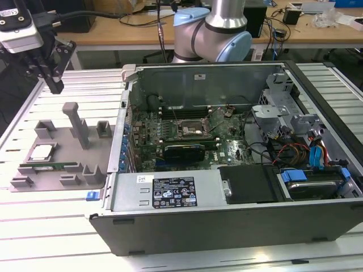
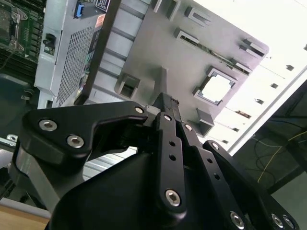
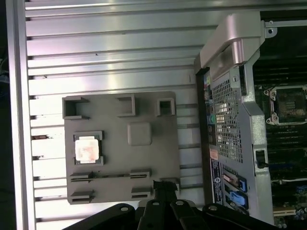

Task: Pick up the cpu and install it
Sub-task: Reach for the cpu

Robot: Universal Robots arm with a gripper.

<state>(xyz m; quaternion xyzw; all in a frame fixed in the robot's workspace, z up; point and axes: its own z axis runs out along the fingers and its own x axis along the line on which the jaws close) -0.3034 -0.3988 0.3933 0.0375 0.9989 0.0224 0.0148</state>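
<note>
The cpu (image 1: 42,152) is a small silver square lying flat in a recess of the grey holder plate (image 1: 62,127) at the exterior view's left. Both wrist views show the cpu (image 2: 216,89) (image 3: 87,148) from above, uncovered. My gripper (image 1: 56,86) hangs well above the table, over the plate and apart from the chip. Its black fingers (image 2: 167,108) are closed together with nothing between them, and the gripper (image 3: 160,186) points down near the plate's edge. The black socket (image 1: 190,128) with its metal frame sits on the motherboard inside the open computer case.
The open case (image 1: 170,192) stands to the right of the plate in the exterior view, its tall side wall next to the plate. A tall grey post (image 1: 74,122) rises from the plate. A long green memory stick (image 1: 48,166) lies in a slot near the cpu.
</note>
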